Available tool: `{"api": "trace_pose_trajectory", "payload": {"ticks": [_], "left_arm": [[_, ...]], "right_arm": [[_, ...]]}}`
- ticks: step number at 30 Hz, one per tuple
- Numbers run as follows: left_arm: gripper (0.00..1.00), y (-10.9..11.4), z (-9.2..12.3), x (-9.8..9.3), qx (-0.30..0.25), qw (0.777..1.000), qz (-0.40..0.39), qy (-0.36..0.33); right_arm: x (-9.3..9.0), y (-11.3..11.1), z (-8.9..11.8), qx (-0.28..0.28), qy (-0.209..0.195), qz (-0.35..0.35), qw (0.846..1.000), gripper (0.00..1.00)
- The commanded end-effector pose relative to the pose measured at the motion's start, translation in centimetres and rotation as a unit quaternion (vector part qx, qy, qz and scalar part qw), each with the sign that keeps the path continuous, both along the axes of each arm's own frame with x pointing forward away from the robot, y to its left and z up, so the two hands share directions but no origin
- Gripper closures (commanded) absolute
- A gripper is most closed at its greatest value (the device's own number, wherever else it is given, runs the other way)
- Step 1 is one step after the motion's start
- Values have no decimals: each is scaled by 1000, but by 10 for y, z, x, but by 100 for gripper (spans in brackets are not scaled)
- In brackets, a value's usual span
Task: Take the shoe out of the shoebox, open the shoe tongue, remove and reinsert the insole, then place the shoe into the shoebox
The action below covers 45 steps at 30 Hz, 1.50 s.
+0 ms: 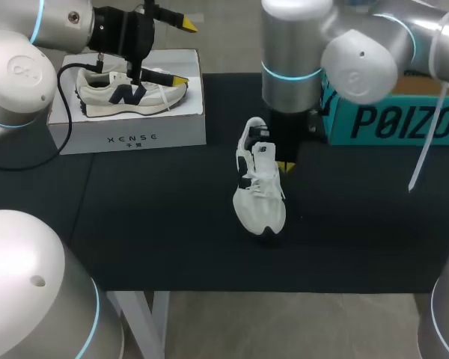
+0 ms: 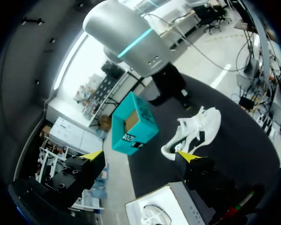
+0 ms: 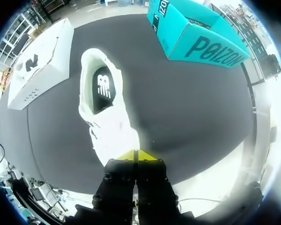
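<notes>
The white lace-up trainer with dark trim (image 1: 259, 191) stood upright on its sole on the black-covered bench (image 1: 172, 224), out of the teal cardboard shoebox (image 1: 393, 120), which sat well apart at the bench's right side. The trainer's toe pointed toward the robot and its mouth away. The dark insole (image 3: 102, 85) lay flat inside the mouth, so the step in hand looked to be opening the tongue.

The right jaws hung just beside the lacing, their yellow tips (image 3: 136, 155) pressed together with nothing between them. The left jaws stood wide apart and empty over the white cardboard box with a shoe shown on its top (image 1: 127, 112), far from the trainer.

To do the step well, the right jaws probably needed to stay shut, then go into the trainer's mouth and push the tongue open toward the toe. Catching a lace would likely have dragged the whole trainer. A light trainer on a smooth mat would tend to tip or slide under a push, so the left jaws would best have steadied the heel before any push, and the push should have run toward the toe, gently
</notes>
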<state>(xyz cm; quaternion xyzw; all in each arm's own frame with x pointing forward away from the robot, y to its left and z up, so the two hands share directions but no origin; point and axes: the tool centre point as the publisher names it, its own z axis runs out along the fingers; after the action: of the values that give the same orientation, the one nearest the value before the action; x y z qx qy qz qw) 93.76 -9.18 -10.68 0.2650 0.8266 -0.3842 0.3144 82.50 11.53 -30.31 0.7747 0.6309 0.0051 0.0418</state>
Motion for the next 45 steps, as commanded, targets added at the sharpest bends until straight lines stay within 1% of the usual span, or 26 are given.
{"api": "trace_pose_trajectory", "payload": {"ticks": [1, 4, 8, 12, 13, 15, 19, 20, 28, 31, 34, 37, 39, 41, 42, 44, 45], "left_arm": [[0, 0, 0, 0, 2, 1000, 0, 0], [0, 0, 0, 0, 2, 1000, 0, 0], [0, 0, 0, 0, 2, 1000, 0, 0], [0, 0, 0, 0, 2, 1000, 0, 0], [0, 0, 0, 0, 2, 1000, 0, 0], [0, 0, 0, 0, 2, 1000, 0, 0], [0, 0, 0, 0, 2, 1000, 0, 0], [0, 0, 0, 0, 2, 1000, 0, 0], [0, 0, 0, 0, 2, 1000, 0, 0], [0, 0, 0, 0, 2, 1000, 0, 0], [0, 0, 0, 0, 2, 1000, 0, 0], [0, 0, 0, 0, 2, 1000, 0, 0], [0, 0, 0, 0, 2, 1000, 0, 0], [0, 0, 0, 0, 2, 1000, 0, 0], [0, 0, 0, 0, 2, 1000, 0, 0], [0, 0, 0, 0, 2, 1000, 0, 0], [0, 0, 0, 0, 2, 1000, 0, 0]], "right_arm": [[9, 8, -17, -12, 9, 6, 1000, 100], [18, 14, -26, -17, 11, 10, 1000, 100], [31, 24, -33, -7, 7, 11, 1000, 100], [45, 35, -42, -19, 8, 22, 1000, 100], [46, 36, -47, -18, 11, 20, 1000, 100], [48, 39, -53, -35, 16, 26, 999, 100], [50, 41, -60, -37, 26, 23, 999, 100], [50, 40, -59, -35, 26, 20, 999, 100], [47, 31, -26, -29, -10, 11, 999, 100], [50, 30, -12, -22, -27, 9, 999, 100], [57, 32, 1, -17, -46, 17, 999, 100], [66, 35, 8, -15, -63, 46, 997, 100], [72, 36, 9, -21, -66, 69, 995, 100], [79, 37, 10, -12, -71, 94, 993, 100], [82, 37, 11, -19, -74, 106, 991, 100], [87, 36, 15, -18, -77, 138, 987, 100], [90, 35, 16, -15, -79, 142, 987, 100]]}}
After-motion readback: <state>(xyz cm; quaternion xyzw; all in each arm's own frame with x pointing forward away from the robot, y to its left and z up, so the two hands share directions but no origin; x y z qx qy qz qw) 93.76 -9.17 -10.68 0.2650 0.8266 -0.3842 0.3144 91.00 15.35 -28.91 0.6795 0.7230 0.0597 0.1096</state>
